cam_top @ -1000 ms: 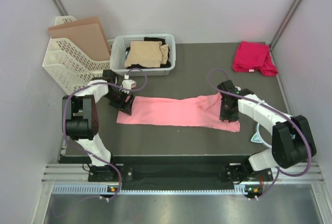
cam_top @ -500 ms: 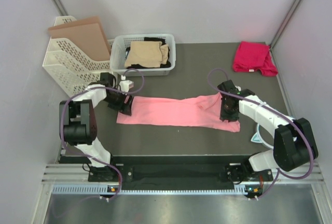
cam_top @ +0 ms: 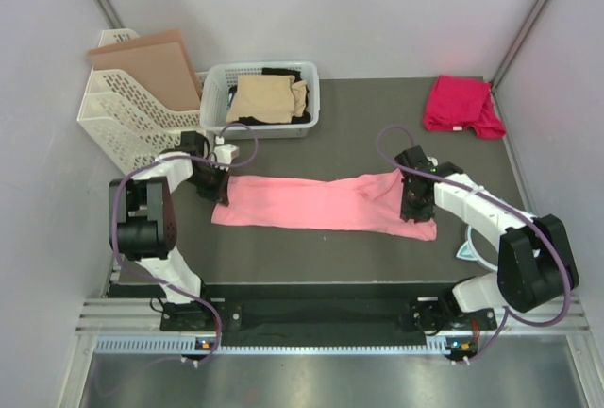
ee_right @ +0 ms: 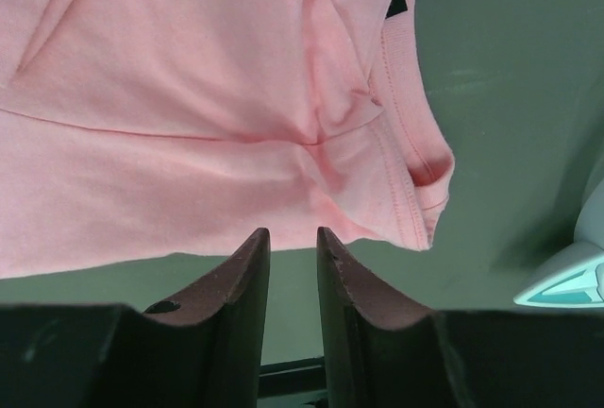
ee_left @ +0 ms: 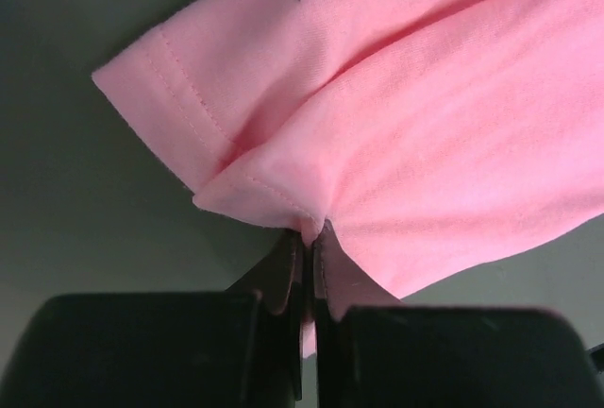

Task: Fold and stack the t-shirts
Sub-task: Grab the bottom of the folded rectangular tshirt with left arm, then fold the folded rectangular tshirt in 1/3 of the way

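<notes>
Two arms: both reach down to the pink shirt [cam_top: 321,203], one at each end.
Pink shirt: lies flat across the middle of the table [cam_top: 359,125] as a long narrow strip running left to right. It appears already folded lengthwise; the right end is rumpled.
Left gripper [ee_left: 310,238]: jaws pressed together, clamped on a small pinch of pink cloth at the near left corner, beside a stitched edge.
Right gripper [ee_right: 288,238]: jaws narrowly apart, with nothing between them. The tips sit at the near edge of the shirt's right end; contact with the cloth cannot be confirmed.
Red shirt [cam_top: 461,104]: lies bunched at the far right corner of the table, well apart from the pink shirt.
Basket [cam_top: 215,87]: stands at the far left of the table and holds a tan shirt [cam_top: 267,98] over a black shirt [cam_top: 283,74], both loosely bundled.
Done: the lengthwise fold of the pink shirt, as far as can be judged. No tidy stack is visible anywhere.
Remaining: grip the right end, fold the pink strip crosswise, then fold the tan and black shirts and, apparently, the red one, and stack all four.
Progress: early; the first shirt appears about half folded.
</notes>
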